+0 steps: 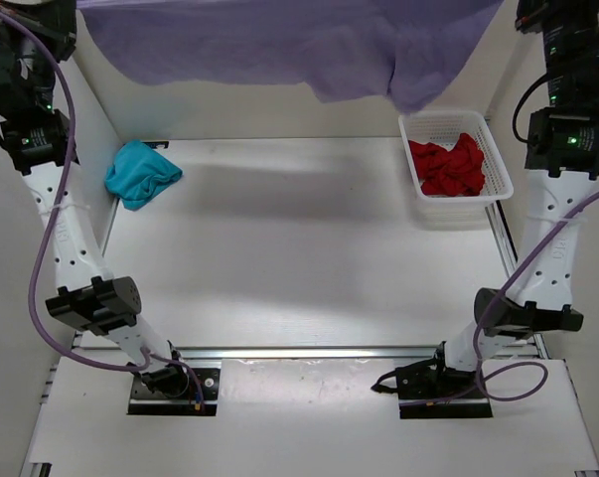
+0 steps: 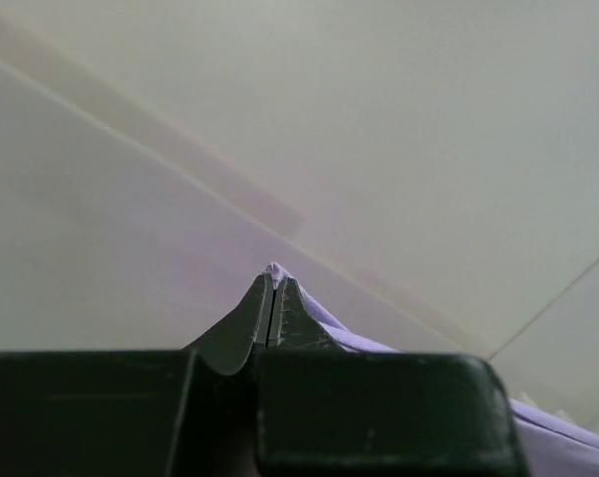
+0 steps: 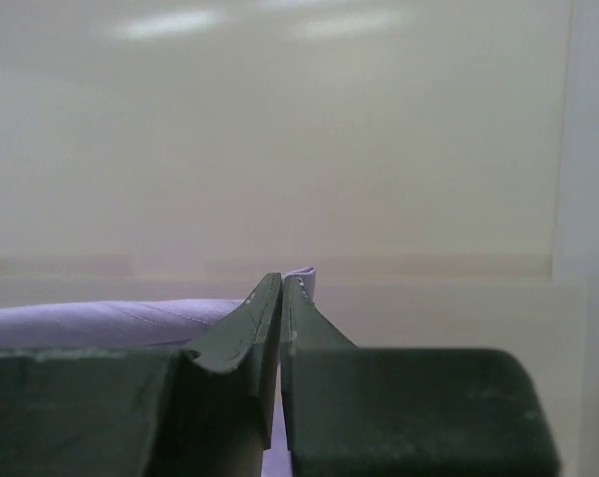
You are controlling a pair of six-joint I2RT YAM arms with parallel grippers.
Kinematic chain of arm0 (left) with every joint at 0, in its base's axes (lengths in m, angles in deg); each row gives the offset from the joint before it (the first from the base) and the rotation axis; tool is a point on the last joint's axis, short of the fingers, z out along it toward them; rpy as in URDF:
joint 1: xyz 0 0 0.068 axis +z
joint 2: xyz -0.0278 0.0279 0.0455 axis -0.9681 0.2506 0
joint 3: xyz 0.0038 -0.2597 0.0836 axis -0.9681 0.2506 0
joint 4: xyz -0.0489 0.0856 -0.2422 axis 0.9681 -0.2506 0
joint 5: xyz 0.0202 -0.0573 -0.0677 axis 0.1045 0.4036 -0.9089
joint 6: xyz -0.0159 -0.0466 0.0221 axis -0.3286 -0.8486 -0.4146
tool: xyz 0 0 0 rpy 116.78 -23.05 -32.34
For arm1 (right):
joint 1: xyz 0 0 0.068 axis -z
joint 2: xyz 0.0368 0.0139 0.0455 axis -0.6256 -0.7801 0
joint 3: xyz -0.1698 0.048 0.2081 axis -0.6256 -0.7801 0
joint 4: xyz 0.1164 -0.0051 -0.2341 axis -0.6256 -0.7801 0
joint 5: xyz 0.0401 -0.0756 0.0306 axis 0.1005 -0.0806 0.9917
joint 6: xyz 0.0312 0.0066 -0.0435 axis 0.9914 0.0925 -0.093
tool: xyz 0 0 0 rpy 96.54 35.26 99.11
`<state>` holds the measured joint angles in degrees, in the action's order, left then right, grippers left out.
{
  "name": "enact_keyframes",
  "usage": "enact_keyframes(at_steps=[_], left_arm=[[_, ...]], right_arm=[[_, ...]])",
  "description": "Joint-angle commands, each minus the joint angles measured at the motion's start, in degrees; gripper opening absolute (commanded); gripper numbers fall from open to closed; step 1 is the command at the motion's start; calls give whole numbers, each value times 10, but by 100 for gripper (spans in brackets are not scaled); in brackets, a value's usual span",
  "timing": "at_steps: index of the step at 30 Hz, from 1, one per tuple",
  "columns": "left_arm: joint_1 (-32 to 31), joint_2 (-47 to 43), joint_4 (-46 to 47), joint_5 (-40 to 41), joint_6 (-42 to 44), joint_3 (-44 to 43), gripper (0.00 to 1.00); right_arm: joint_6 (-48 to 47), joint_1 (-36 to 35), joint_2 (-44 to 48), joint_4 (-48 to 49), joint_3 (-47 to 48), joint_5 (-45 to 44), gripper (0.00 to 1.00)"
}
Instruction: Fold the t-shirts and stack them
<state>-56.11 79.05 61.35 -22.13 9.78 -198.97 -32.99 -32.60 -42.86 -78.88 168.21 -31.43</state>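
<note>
The lavender t-shirt hangs stretched across the top of the top view, held up between both arms. My left gripper is shut on one edge of it; a lavender tip pokes out between the jaws. My right gripper is shut on the other edge, with cloth trailing left. Both grippers are out of the top view's frame. The teal t-shirt lies crumpled at the table's far left. The red t-shirt lies bunched in the white basket.
The white mesh basket stands at the far right of the table. White walls enclose the back and sides. A metal rail runs along the near edge, with both arm bases in front of it.
</note>
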Motion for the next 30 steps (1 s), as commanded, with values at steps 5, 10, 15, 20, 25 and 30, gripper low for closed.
enact_keyframes(at_steps=[5, 10, 15, 20, 25, 30], left_arm=[[-19, -111, 15, 53, 106, 283, 0], [-44, -299, 123, 112, 139, 695, 0], [-43, -405, 135, 97, 135, 940, 0], [-73, -488, 65, 79, 157, 1011, 1], [-88, -548, -38, 55, 182, 1027, 1], [-102, -597, -119, 100, 223, 1034, 1]], right_arm=[[-70, 28, 118, 5, -394, -42, 0], [-68, 28, 273, 64, -752, -48, 0], [-25, -24, 359, -19, -895, -45, 0], [3, -87, 482, -154, -997, -89, 0], [5, -89, 546, -323, -994, -67, 0], [20, -91, 568, -388, -974, -25, 0]])
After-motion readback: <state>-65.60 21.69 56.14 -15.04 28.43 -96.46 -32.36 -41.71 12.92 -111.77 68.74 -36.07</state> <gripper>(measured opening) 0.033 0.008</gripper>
